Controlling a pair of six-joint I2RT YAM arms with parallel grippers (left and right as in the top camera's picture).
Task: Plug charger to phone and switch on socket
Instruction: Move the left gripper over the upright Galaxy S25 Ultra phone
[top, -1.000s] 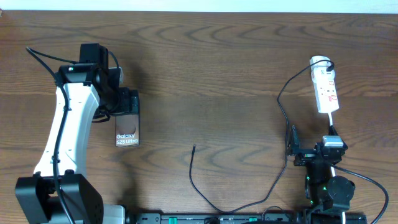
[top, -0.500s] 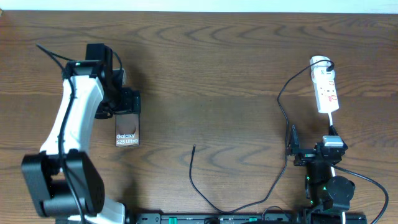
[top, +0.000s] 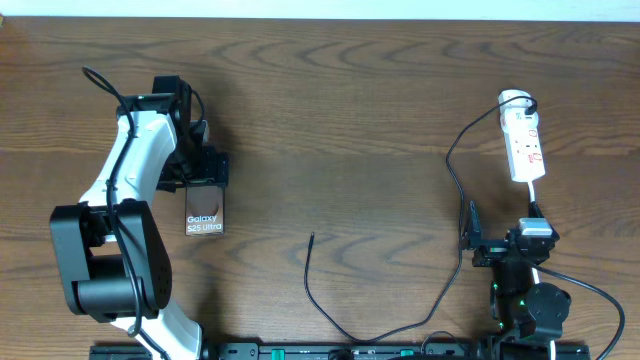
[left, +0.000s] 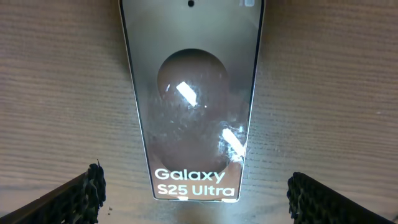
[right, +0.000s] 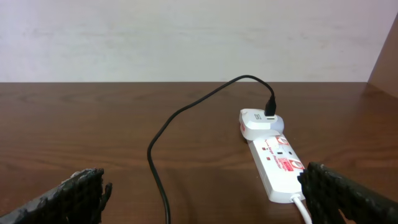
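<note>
The phone (top: 205, 210) lies flat on the table at the left, its "Galaxy S25 Ultra" lettering at the near end. My left gripper (top: 203, 168) hovers over the phone's far end. In the left wrist view the phone (left: 194, 99) lies between the wide-open fingers, untouched. The black charger cable (top: 455, 170) runs from a white adapter in the socket strip (top: 524, 138) down to the table front; its free tip (top: 312, 237) lies right of the phone. My right gripper (top: 472, 232) is open and empty near the front right. The strip (right: 280, 165) and cable (right: 163, 180) show in the right wrist view.
The strip's white cord (top: 533, 200) runs toward the right arm's base (top: 530, 300). The cable loops along the front edge (top: 380, 335). A pale wall borders the table's far side (right: 186, 37).
The left arm has swung its elbow inward and to the right; its gripper stays over the phone's far end. The phone, cable and right arm have not moved.
</note>
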